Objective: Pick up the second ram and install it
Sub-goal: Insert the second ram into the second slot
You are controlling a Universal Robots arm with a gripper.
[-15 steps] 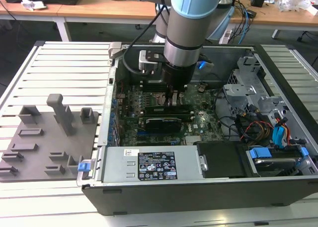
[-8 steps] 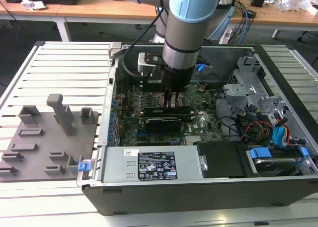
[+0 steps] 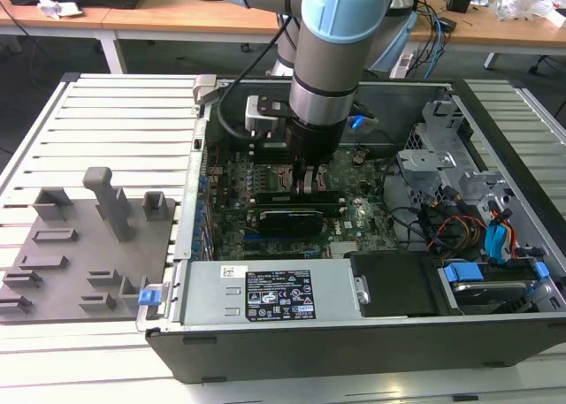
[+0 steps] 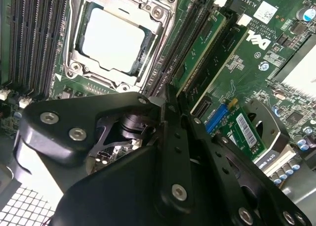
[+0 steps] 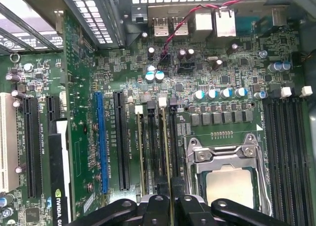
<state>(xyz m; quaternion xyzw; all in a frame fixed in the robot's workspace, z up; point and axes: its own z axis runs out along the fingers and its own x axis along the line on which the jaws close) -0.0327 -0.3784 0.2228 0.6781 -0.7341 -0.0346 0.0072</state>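
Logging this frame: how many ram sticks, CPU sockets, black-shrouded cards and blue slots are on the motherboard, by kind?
Ram sticks: 2, the second ram gripped in the tool and another stick standing in a slot nearby
CPU socket: 1
Black-shrouded card: 1
Blue slot: 1
Total: 5

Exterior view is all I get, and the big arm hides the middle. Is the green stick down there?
Observer: Yes. In the first wrist view the second ram stands on edge along a black slot, running right up to the claw.
Operator: What's next to it?
Observer: The CPU socket, with a bare silver chip showing in the second wrist view.
Operator: Any white bits?
Observer: A white end clip sits at the stick's far end.
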